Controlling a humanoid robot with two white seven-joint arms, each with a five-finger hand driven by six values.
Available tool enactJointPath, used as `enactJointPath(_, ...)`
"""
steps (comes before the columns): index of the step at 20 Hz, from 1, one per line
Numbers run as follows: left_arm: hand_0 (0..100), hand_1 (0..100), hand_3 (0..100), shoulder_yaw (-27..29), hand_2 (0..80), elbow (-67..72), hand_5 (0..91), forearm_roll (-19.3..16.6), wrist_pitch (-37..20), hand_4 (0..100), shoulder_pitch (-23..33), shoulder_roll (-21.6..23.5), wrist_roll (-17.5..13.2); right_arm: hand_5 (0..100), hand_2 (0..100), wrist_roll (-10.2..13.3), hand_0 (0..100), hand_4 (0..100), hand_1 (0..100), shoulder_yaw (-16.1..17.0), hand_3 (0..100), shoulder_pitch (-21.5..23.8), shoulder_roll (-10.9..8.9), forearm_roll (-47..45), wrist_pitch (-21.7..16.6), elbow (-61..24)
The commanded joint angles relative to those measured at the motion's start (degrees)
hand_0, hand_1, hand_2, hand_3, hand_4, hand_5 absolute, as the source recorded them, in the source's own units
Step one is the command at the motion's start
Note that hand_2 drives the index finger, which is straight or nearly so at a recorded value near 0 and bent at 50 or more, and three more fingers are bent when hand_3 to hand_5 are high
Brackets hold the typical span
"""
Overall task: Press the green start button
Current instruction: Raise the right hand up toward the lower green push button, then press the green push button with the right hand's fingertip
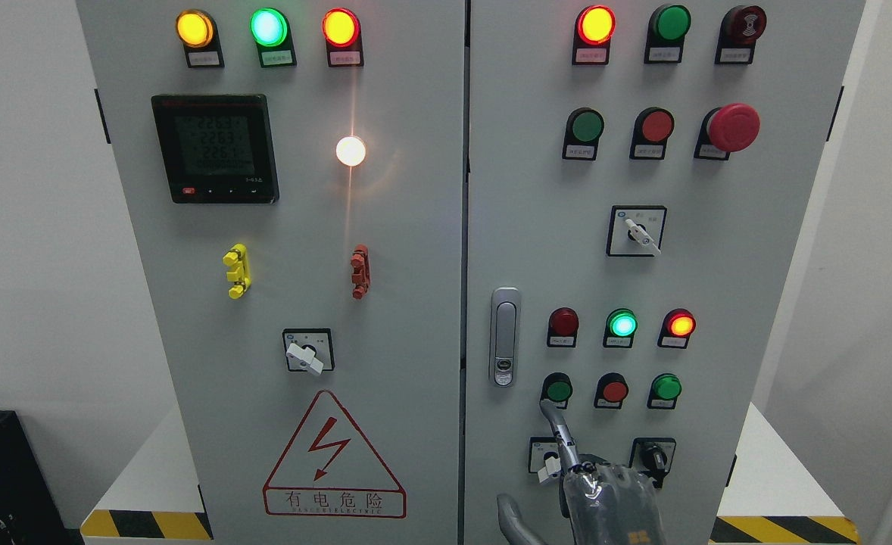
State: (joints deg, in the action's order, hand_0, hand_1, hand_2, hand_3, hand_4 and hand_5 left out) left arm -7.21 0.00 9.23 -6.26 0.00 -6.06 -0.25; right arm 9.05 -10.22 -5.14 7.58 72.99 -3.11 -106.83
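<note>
- The step in hand looks like the final approach — a hand [605,496] rises from the bottom edge, right of the middle, so I take it for the right hand, with its index finger [557,428] stretched up the cabinet's right door [718,227].
- The green button [559,390] being aimed at sits at the left end of the lowest row of three, left of a red button [613,391] and a second green button [666,387], and just right of the door handle [503,336].
- The fingertip lies just below that button, close to its lower edge; whether it touches cannot be told from this view.
- Fingers: the index is straight and alone, the others seem folded against the palm, and the thumb [513,518] sticks out to the lower left. The hand holds nothing.
- The next move, as I judge it, is a short rise of the tip onto the green cap, then a push straight into the door — keeping clear of the red button alongside.
- The index finger passes in front of the white selector switch [546,463], partly hiding it.
- The left arm is out of view.
</note>
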Motion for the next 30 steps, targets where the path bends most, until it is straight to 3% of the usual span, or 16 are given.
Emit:
enactJointPath(1,12,56,0,0.0,0.0,1.67,0.0,0.0,0.02,0,-1.58,0.0,-0.02,100,0,0.26,34,92,34,3.28,97,-1.54,-0.02,-0.13,-0.49,5.49)
enactJointPath(10,12,56,0,0.0,0.0,1.67,0.0,0.0,0.02,0,-1.58,0.0,-0.02,100,0,0.7,37,92,34,5.3,98,-3.47,-0.02,-0.4,-1.28,8.31)
enactJointPath(30,12,56,0,0.0,0.0,1.67,0.0,0.0,0.02,0,-1.58,0.0,-0.02,100,0,0.35,39,92,34,5.21,98,-6.2,0.07,-0.48,-1.28,11.21)
